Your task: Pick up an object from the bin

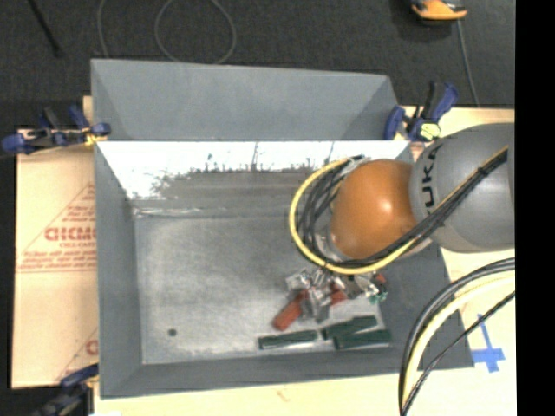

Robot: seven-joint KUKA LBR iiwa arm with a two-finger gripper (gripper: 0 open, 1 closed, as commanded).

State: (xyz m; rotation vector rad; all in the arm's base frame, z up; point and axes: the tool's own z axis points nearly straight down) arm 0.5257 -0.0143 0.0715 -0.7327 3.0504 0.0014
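Reaching in from 3 o'clock, the arm (468,189) hangs low over the 3 o'clock part of the grey bin (208,267). Its orange wrist cover (368,211), ringed by yellow and black cables (299,219), hides part of what lies below it.

The jaws are down at the bin floor just under that cover, set among a small cluster of things. Whether they are apart, together or clamped on anything cannot be told.

Nearest things noted:
- A stubby red piece (289,315), lying tilted, its upper end against the metal of the jaws on their 8 o'clock side.
- A smaller red bit (344,296), close on their 3 o'clock side.
- A long, thin dark green strip (290,341), flat on the floor toward 6 o'clock, along the bin wall there.
- A broader dark green piece (357,333), just beside the strip, toward 5 o'clock.

A dark speck (172,333) lies well apart from the cluster, at 7 o'clock on the floor.
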